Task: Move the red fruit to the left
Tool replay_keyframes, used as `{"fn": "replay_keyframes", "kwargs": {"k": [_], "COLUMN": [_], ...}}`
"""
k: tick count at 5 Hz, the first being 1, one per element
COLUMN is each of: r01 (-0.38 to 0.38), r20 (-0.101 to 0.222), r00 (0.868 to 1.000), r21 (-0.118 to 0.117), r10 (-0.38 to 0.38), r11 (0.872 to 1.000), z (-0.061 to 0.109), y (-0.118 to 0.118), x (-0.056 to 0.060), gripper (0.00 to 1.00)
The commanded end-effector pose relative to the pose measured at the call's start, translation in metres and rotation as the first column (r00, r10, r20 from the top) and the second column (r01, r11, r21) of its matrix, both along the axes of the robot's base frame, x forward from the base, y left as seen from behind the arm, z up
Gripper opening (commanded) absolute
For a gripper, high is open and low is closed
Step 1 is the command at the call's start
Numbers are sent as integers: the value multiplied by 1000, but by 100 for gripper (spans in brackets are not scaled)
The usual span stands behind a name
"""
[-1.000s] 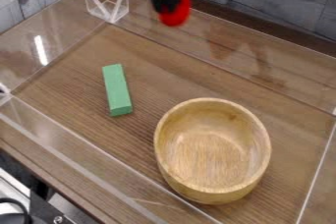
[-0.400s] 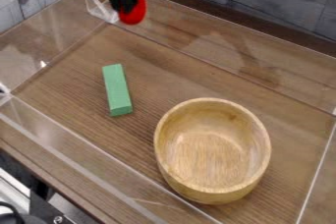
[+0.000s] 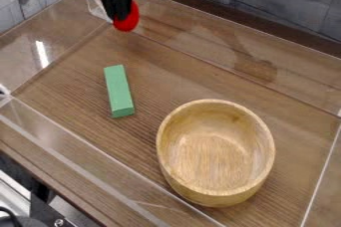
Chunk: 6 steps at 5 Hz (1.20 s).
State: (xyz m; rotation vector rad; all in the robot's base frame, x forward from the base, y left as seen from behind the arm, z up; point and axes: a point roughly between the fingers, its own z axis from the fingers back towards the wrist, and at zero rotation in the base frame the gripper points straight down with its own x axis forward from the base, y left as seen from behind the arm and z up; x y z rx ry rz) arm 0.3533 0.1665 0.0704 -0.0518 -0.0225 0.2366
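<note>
The red fruit is a small bright red ball held at the far left of the wooden table, just above or on its surface; I cannot tell whether it touches. My black gripper comes down from the top edge of the camera view and is shut on the fruit, covering its upper part.
A green block lies left of centre, nearer than the fruit. A round wooden bowl stands at the front right. Clear plastic walls fence the table, with a clear bracket behind the gripper.
The gripper has carried the red fruit leftward and downward along the back of the table. The block and bowl have stayed put.
</note>
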Motion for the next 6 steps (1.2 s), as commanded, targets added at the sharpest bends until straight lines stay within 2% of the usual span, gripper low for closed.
{"fn": "replay_keyframes", "kwargs": {"k": [1, 2, 3, 4, 5, 6], "r01": [-17, 28, 69, 63, 53, 25], "r20": [61, 45, 30, 26, 20, 7], "r00": [998, 999, 997, 998, 998, 1000], "r21": [53, 62, 66, 66, 61, 53], "r10": [14, -30, -71, -65, -54, -25], "r11": [998, 998, 995, 996, 997, 998], "z": [20, 8, -3, -12, -19, -14], "y": [7, 4, 2, 4, 6, 6], "x": [24, 22, 20, 18, 16, 14], "gripper": [0, 100, 100, 0, 0, 100]}}
